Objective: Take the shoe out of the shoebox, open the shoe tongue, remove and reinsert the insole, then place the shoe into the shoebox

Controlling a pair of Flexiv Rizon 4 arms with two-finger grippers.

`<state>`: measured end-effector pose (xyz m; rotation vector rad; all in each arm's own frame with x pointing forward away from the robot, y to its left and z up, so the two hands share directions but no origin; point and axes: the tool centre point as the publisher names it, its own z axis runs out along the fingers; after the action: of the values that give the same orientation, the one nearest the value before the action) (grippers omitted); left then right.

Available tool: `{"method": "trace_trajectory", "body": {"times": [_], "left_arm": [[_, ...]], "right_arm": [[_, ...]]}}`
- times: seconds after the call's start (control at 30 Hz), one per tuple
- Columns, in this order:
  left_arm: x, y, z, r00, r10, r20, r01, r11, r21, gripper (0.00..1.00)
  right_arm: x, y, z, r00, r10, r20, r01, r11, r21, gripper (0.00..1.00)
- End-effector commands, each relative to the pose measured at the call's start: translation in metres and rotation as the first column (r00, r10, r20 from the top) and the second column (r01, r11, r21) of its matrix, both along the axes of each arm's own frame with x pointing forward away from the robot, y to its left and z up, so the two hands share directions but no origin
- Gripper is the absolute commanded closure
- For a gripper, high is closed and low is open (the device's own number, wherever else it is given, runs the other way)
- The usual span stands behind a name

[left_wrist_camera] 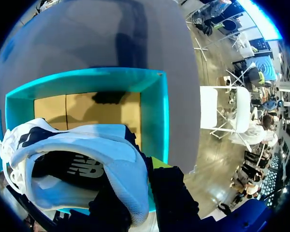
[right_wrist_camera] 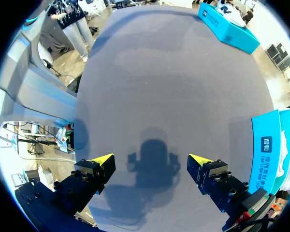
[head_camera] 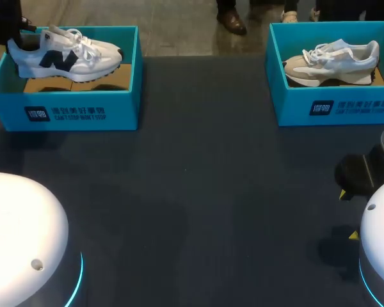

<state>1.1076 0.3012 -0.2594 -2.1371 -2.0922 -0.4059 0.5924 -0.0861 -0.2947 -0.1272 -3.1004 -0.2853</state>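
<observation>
Over shoebox, left fingers clamp heel of white shoe, tips mostly hidden; right fingers wide.

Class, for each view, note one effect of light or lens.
Head view: even light, a faint shadow beside the right arm. Left wrist view: fisheye bends the shoebox walls; the shoe looms. Right wrist view: the right gripper shadows the table.

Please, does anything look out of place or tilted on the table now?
Yes: the white and navy shoe hangs askew from the left gripper over the left shoebox, its heel raised above the box's rim. The grey shoe lies flat in the right shoebox.
</observation>
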Motion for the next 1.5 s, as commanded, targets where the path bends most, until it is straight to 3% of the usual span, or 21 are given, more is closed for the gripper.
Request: {"method": "trace_trajectory", "body": {"times": [0.03,0.47,1.13,1.5], "left_arm": [[0.005,-0.004,-0.012,1.000,0.012,-0.009,-0.011,1.000,0.010,1.00],[-0.003,-0.009,-0.034,1.000,0.011,-0.017,-0.011,1.000,0.023,1.00],[-0.034,0.004,-0.036,0.999,-0.012,-0.049,0.012,1.000,0.006,1.00],[-0.043,0.004,-0.044,0.997,-0.009,-0.074,0.010,1.000,0.012,1.00]], "right_arm": [[-0.003,0.000,-0.001,1.000,-0.001,0.005,0.001,1.000,-0.002,0.00],[-0.003,0.000,-0.001,1.000,-0.001,0.005,0.001,1.000,-0.002,0.00],[-0.003,0.000,-0.001,1.000,-0.001,0.005,0.001,1.000,-0.002,0.00],[-0.003,0.000,-0.001,1.000,-0.001,0.005,0.001,1.000,-0.002,0.00]]}}
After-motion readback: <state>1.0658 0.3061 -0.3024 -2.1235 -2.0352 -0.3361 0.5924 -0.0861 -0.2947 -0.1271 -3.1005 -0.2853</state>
